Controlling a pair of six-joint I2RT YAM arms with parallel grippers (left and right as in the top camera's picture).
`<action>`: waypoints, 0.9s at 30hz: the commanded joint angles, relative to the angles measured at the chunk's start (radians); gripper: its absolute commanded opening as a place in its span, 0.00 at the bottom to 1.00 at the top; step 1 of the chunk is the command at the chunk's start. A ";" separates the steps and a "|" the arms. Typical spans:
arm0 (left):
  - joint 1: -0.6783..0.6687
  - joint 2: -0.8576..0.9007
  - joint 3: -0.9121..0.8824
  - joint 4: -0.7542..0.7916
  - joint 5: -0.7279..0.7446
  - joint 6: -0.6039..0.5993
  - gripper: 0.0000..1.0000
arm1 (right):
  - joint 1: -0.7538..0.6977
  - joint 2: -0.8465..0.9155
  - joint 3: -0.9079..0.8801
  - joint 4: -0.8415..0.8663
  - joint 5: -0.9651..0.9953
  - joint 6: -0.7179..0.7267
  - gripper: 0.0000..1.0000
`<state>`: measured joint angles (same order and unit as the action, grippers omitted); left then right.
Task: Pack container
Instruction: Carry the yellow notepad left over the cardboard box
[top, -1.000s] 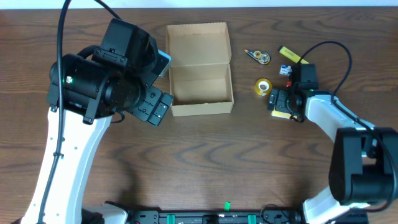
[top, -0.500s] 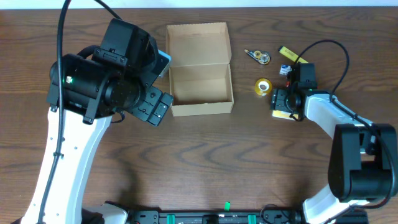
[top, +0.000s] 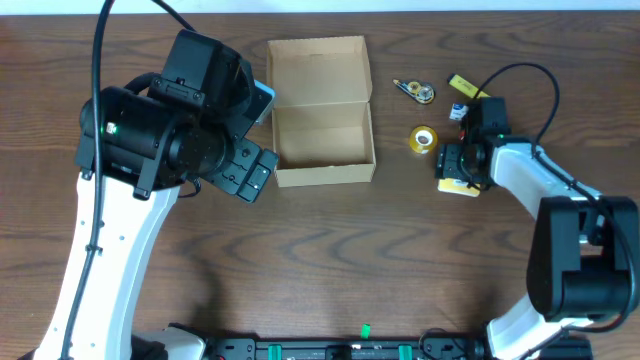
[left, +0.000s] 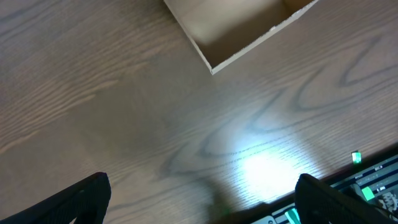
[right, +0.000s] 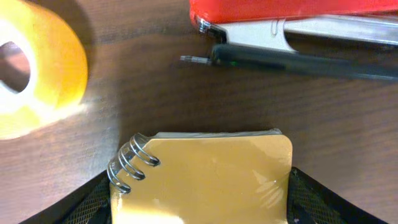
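Brown wood table (top: 350, 260) carries everything. The L arm, the biggest thing, hangs over the container's left side. The left gripper (left: 199, 199) is released, fingers wide apart w/ nothing betw. them, and a container corner lies ahead of it. The container (top: 322, 135), tan cardboard, stands on the table open and empty, its flap lid (top: 318, 68) laid back behind it. To the container's right is the right gripper (right: 202, 199), spread, one finger each side of a small yellow spiral notepad (right: 205, 174); whether the pads touch it I cannot tell. A yellow tape roll (right: 34, 68) lies betw. notepad and container. A red stapler (right: 298, 9) lies just past the notepad.
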<state>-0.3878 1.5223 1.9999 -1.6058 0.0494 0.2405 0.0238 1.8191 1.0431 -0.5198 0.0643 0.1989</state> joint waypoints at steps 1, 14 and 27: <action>0.001 -0.010 0.016 -0.005 0.000 0.007 0.95 | 0.010 0.004 0.116 -0.063 -0.009 -0.045 0.46; 0.001 -0.010 0.016 -0.005 0.000 0.007 0.95 | 0.129 0.004 0.591 -0.298 -0.097 -0.138 0.31; 0.001 -0.010 0.016 -0.005 0.000 0.007 0.95 | 0.446 0.019 0.629 -0.211 -0.079 -0.082 0.29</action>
<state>-0.3878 1.5223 1.9999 -1.6058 0.0494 0.2405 0.3992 1.8263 1.6550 -0.7502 -0.0227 0.0872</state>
